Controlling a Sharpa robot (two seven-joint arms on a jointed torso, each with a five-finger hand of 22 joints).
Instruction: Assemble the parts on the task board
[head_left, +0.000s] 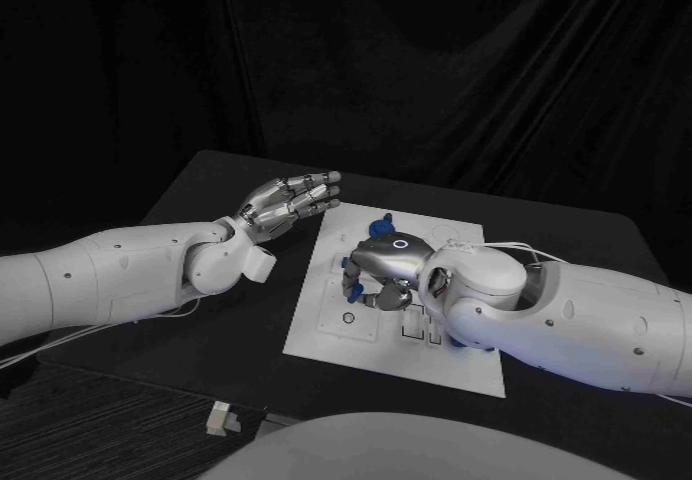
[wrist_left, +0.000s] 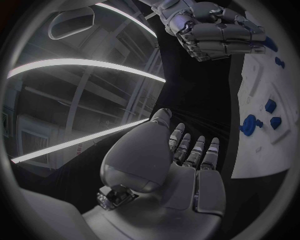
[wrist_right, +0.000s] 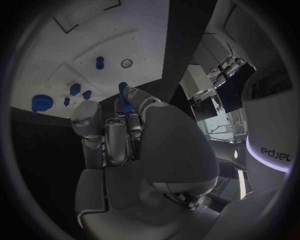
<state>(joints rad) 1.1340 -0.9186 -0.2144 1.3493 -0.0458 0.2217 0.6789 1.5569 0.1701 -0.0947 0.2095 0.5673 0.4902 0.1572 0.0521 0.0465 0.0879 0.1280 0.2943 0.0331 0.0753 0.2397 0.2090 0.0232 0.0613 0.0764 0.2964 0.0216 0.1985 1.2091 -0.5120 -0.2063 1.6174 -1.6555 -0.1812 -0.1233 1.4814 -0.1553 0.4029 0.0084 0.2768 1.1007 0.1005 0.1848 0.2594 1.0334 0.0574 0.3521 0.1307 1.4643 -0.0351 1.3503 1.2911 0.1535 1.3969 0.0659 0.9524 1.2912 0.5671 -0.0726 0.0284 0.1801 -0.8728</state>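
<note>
The white task board (head_left: 378, 345) lies in the middle of the black table. My right hand (head_left: 378, 272) hovers well above the board's middle, fingers curled, and pinches a small blue peg (wrist_right: 124, 95) between thumb and finger. Several blue parts stand on the board: a round knob (wrist_right: 42, 101), a short peg (wrist_right: 99, 62) and small pieces (wrist_right: 75, 89). One blue part (head_left: 382, 221) sits near the board's far edge. A round hole (head_left: 348, 318) lies near the right hand. My left hand (head_left: 293, 203) hangs open and empty above the board's far left corner.
A small pale block (head_left: 221, 418) lies near the table's front edge on the left. A thin white cable (head_left: 498, 246) runs along my right arm above the board. Bare black table (head_left: 202, 330) stretches left of the board under my left arm.
</note>
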